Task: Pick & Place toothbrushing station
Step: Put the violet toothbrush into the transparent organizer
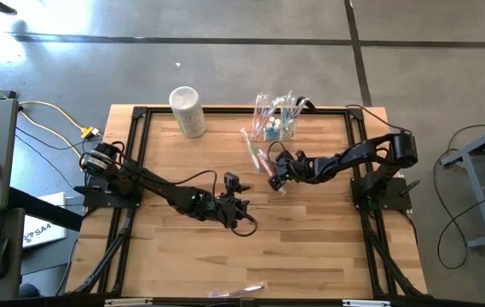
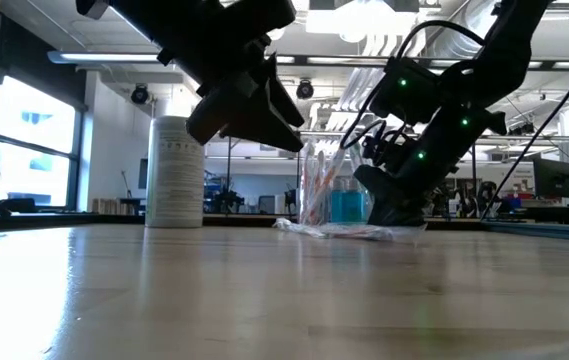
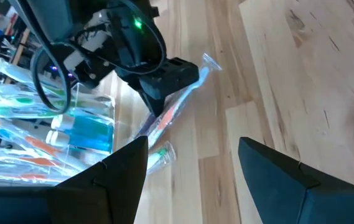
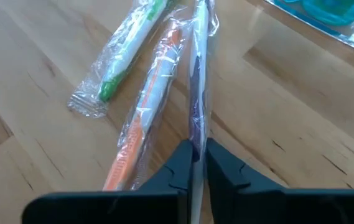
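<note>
Toothbrushing station (image 1: 278, 118): clear thin-walled holder, far edge of table, right of centre; likely light, rigid, slick; best taken by a wall's rim.
Right gripper (image 4: 199, 163): low on the table near the station, pinched on a wrapped toothbrush (image 4: 197, 93).
Left gripper (image 1: 240, 205): mid-table, spread, empty.
</note>
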You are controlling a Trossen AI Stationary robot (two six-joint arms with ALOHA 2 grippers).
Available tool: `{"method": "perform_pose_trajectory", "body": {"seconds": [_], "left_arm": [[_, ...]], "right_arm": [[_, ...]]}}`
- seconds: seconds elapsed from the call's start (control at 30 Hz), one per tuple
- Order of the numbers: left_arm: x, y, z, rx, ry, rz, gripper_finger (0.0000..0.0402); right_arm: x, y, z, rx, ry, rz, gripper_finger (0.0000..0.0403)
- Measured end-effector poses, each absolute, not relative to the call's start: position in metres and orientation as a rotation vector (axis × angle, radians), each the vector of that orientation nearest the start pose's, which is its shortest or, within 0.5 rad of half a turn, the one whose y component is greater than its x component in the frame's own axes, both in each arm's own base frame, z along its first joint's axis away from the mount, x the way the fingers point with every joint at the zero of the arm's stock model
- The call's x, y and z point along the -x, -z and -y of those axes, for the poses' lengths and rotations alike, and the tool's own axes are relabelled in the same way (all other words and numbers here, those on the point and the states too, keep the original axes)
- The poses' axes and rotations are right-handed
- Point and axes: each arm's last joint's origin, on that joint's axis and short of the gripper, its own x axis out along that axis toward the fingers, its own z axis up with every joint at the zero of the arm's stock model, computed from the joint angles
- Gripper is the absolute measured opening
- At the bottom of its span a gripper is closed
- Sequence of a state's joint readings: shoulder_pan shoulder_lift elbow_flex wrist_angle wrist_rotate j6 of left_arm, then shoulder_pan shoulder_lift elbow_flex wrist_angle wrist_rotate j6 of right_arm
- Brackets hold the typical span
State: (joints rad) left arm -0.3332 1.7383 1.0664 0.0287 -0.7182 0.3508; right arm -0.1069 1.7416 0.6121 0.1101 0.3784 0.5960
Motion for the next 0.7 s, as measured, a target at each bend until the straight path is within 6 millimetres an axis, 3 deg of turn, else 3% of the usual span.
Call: {"method": "perform_pose_trajectory", "body": {"seconds": [0.37, 0.7], "left_arm": [[-0.351, -0.204, 0.099, -0.646, -0.272, -0.634, 0.0244], [-0.355, -0.203, 0.088, -0.613, -0.259, -0.643, 0.0244]], "right_arm": [[-0.269, -0.093, 0.026, -0.361, 0.718, -0.836, 0.0010], [-0.258, -0.113, 0.013, -0.376, 0.695, -0.858, 0.0010]]}}
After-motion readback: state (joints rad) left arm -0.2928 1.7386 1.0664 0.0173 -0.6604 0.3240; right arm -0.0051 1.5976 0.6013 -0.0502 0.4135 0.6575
